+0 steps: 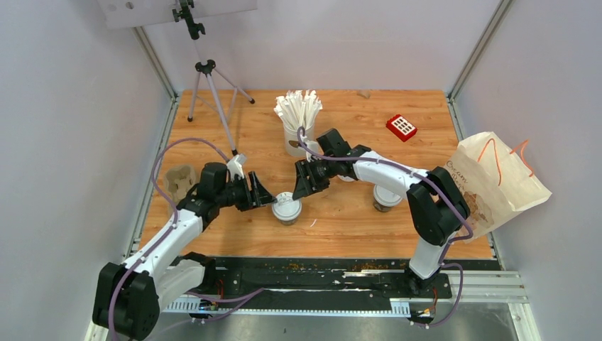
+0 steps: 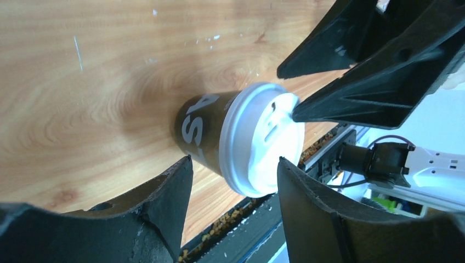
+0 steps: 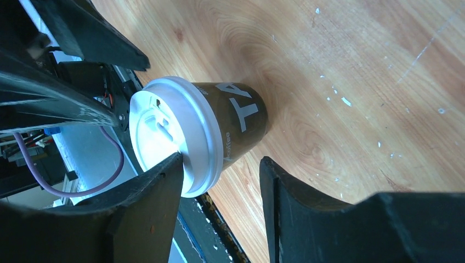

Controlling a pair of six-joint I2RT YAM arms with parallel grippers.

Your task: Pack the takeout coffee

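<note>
One takeout coffee cup (image 1: 287,208), dark brown with a white lid, stands on the wooden table between both grippers. My left gripper (image 1: 265,198) is open at its left side. In the left wrist view the cup (image 2: 204,130) sits just beyond my open left gripper (image 2: 234,159), untouched by either finger. My right gripper (image 1: 306,186) is open at the cup's upper right. In the right wrist view its left fingertip (image 3: 174,161) rests on the lid of the cup (image 3: 241,118), while the other finger stands apart. A second coffee cup (image 1: 387,199) stands partly hidden under the right arm.
A white cup of paper-wrapped sticks (image 1: 299,117) stands behind the right gripper. The beige pulp carrier (image 1: 179,181) lies at the left edge. A paper bag (image 1: 497,181) leans at the right edge. A red object (image 1: 401,127) and a tripod (image 1: 209,85) stand farther back.
</note>
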